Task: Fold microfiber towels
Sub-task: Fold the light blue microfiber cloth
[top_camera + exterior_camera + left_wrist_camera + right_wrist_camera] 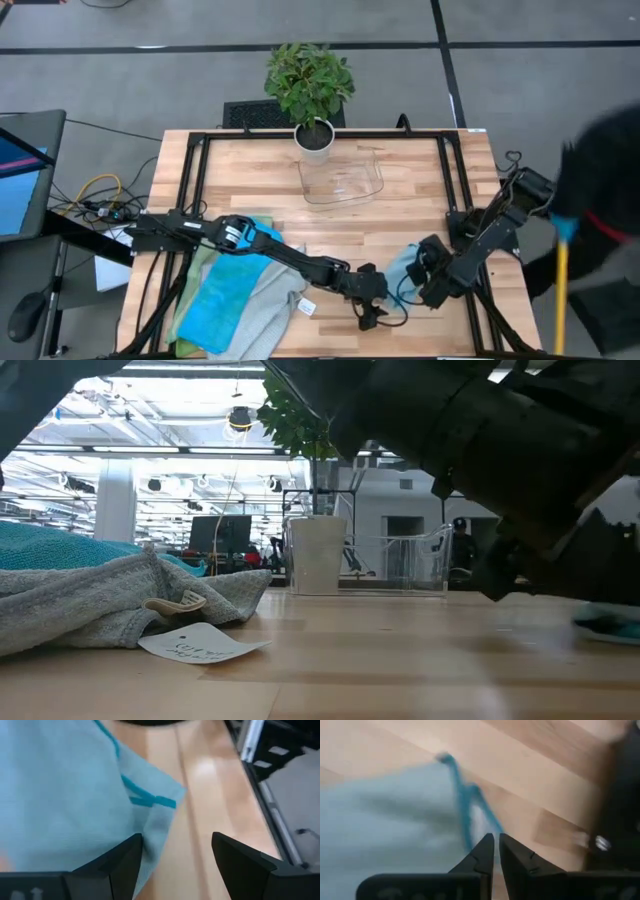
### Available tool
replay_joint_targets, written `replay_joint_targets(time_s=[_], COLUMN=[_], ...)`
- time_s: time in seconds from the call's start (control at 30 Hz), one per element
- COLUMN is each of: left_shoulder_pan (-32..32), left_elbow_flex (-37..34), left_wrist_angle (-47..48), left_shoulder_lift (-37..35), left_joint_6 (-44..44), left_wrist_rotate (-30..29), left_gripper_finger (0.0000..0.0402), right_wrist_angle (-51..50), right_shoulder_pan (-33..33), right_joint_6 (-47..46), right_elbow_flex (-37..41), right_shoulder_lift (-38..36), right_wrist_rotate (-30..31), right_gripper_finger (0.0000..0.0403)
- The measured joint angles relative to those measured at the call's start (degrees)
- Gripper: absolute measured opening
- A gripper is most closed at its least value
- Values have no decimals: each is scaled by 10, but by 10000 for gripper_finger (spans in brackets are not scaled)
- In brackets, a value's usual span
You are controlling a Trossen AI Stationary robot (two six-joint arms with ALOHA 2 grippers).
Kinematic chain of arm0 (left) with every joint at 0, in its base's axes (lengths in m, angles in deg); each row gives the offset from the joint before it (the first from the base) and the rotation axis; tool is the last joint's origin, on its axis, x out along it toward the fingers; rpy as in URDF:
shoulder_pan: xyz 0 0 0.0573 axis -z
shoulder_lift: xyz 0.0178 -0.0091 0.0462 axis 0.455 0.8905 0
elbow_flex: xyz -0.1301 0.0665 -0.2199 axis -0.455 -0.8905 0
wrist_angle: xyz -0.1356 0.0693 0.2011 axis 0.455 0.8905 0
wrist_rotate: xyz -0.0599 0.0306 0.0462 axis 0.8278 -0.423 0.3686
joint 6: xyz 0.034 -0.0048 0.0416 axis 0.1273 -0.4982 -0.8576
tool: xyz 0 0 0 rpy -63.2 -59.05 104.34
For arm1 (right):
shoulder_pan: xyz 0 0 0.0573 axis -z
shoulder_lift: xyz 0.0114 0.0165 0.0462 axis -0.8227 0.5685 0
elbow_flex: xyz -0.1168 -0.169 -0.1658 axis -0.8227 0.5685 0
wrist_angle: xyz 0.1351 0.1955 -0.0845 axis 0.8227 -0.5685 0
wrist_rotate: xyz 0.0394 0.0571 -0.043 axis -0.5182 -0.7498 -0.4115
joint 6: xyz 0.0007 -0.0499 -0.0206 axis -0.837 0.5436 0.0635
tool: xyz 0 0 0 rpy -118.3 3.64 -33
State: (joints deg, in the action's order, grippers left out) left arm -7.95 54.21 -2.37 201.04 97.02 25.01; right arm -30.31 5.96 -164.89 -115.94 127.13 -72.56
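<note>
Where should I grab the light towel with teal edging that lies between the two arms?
Take the light towel by its free corner, where the teal edging turns. It lies flat on bare wood, so a grip probably works best coming from the open table side, one finger sliding under the hem. The left end effector is open beside that edge.

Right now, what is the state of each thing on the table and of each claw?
Light grey towel with teal edging: partly folded, lying between the two claws.
Towel pile: unfolded, heaped at the table's left front, bright blue on top.
Clear plastic tray: upright, empty.
Potted plant: upright.
Left claw: open, at the grey towel's edge.
Right claw: nearly shut at the towel's teal edge; grip unclear.
</note>
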Motion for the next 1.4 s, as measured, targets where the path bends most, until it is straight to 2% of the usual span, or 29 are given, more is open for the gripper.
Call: replay_joint_targets(time_s=[0.1, 0.2, 0.33, 0.43, 0.57, 0.63, 0.73, 0.93, 1.03, 1.23, 1.33, 1.4], left_shoulder_pan=[0, 4, 6, 7, 7, 7, 6, -12, -31, -54, -60, -59], left_elbow_flex=[1, 1, 1, 1, 1, 1, 1, 14, 40, 72, 73, 73], left_wrist_angle=[-1, 3, 5, 12, 18, 19, 18, 27, 71, 184, 239, 272], left_shoulder_lift=[4, 5, 5, 5, 5, 5, 5, -5, -35, -125, -173, -199], left_joint_6=[6, 6, -2, -2, -2, -2, 11, 45, 39, -33, -72, -94], left_wrist_rotate=[20, 23, 19, 19, 18, 18, 35, 145, 185, 178, 160, 146], left_gripper_finger=[233, 233, 233, 233, 233, 233, 233, 233, 233, 233, 233, 233], right_wrist_angle=[11, 64, 170, 210, 191, 164, 131, 31, 25, 61, 134, 204], right_shoulder_pan=[2, -12, -35, -44, -44, -43, -35, 5, 27, 24, 5, -8], right_joint_6=[24, 48, 87, 108, 99, 79, 58, 52, 74, 102, 109, 139], right_elbow_flex=[-18, -32, -27, -23, -21, -21, -22, -22, -22, -32, -34, -36], right_shoulder_lift=[-39, -74, -69, -26, 23, 31, 29, 13, 12, -40, -64, -63], right_wrist_rotate=[51, 83, 80, 28, -46, -56, -42, -10, 4, 49, 97, 107], right_gripper_finger=[55, 55, 53, 47, 35, 27, 19, 26, 35, 32, 28, 25])
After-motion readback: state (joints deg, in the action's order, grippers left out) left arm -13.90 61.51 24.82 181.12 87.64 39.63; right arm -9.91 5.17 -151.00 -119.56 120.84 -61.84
